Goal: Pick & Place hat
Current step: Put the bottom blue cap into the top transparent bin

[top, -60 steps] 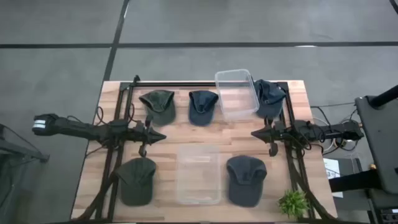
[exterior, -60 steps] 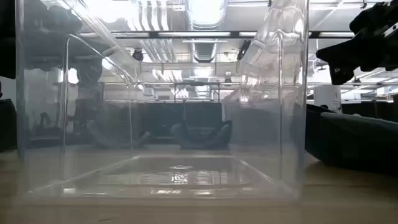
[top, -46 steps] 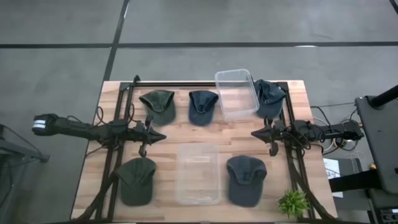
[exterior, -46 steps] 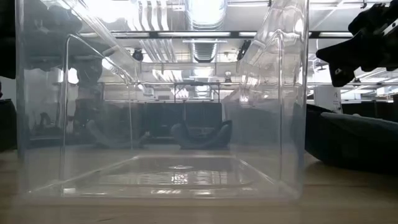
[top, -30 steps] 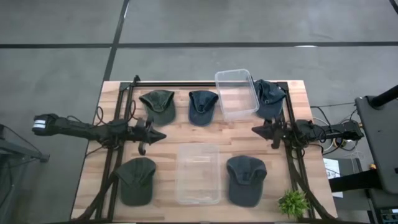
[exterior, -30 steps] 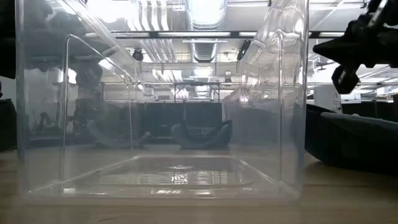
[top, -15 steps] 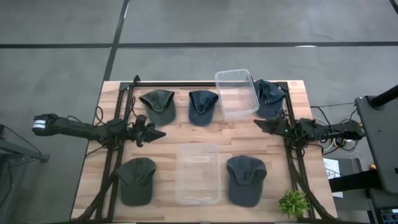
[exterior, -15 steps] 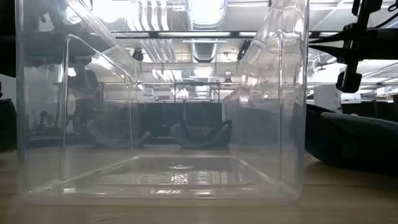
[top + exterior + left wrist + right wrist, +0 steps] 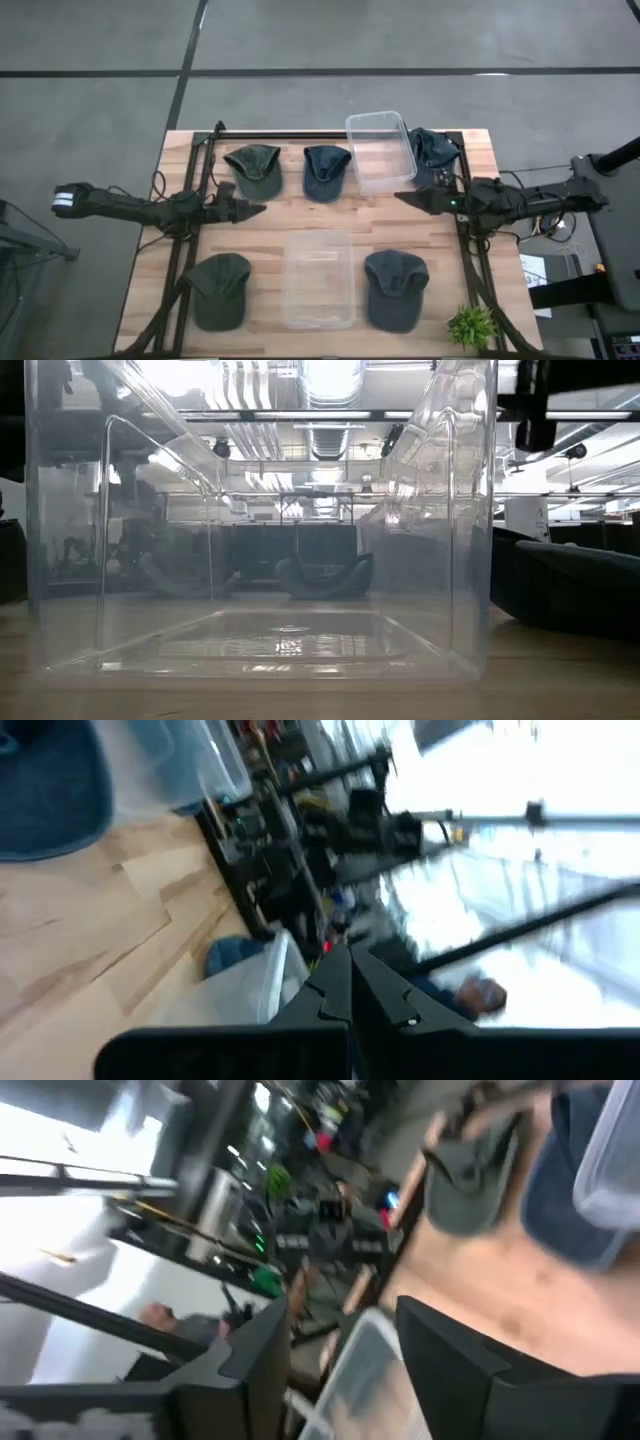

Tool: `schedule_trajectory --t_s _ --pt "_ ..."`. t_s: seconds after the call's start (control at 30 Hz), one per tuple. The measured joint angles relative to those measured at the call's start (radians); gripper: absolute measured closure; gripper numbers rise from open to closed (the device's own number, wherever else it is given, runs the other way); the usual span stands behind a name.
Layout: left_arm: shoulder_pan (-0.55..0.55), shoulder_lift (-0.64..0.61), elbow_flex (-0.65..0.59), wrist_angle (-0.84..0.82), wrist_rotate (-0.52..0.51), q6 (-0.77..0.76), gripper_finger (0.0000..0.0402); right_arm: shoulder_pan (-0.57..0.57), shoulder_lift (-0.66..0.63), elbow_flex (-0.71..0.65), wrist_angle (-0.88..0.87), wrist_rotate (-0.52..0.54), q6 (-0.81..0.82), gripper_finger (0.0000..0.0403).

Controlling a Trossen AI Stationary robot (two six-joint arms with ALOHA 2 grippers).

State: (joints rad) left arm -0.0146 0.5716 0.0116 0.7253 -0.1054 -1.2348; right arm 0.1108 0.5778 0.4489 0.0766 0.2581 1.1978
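Five hats lie flat on the table (image 9: 300, 215), none picked yet. The right gripper (image 9: 405, 198), fingers spread apart, hovers beside the far clear bin (image 9: 380, 150); I'd worry it clips that bin's wall reaching for the navy hat (image 9: 325, 171) (the two sit almost touching). The left gripper (image 9: 258, 210), fingers pressed together, points inward near the green hat (image 9: 254, 168). Soft caps fold easily, so a shallow pinch could slip before reaching the near bin (image 9: 319, 279).
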Motion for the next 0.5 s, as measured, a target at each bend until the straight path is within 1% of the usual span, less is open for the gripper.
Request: schedule_trajectory --t_s 0.13,0.17,0.27,0.4,0.5 --pt "0.0 0.0 0.0 0.0 -0.072 -0.082 0.0401 0.017 0.144 0.198 -0.16 -0.096 -0.01 0.0214" --pt "0.0 0.0 0.0 0.0 -0.079 -0.093 0.0401 0.023 0.183 0.259 -0.226 -0.114 -0.028 0.0216" --pt "0.0 0.0 0.0 0.0 -0.078 -0.108 0.0401 0.031 0.298 0.46 -0.522 -0.135 -0.079 0.0223" --pt "0.0 0.0 0.0 0.007 -0.071 -0.109 0.0401 0.035 0.45 0.705 -0.997 -0.122 -0.091 0.0222" --pt "0.0 -0.001 0.0 0.011 -0.071 -0.102 0.0401 0.038 0.553 0.846 -1.281 -0.085 -0.091 0.0214"
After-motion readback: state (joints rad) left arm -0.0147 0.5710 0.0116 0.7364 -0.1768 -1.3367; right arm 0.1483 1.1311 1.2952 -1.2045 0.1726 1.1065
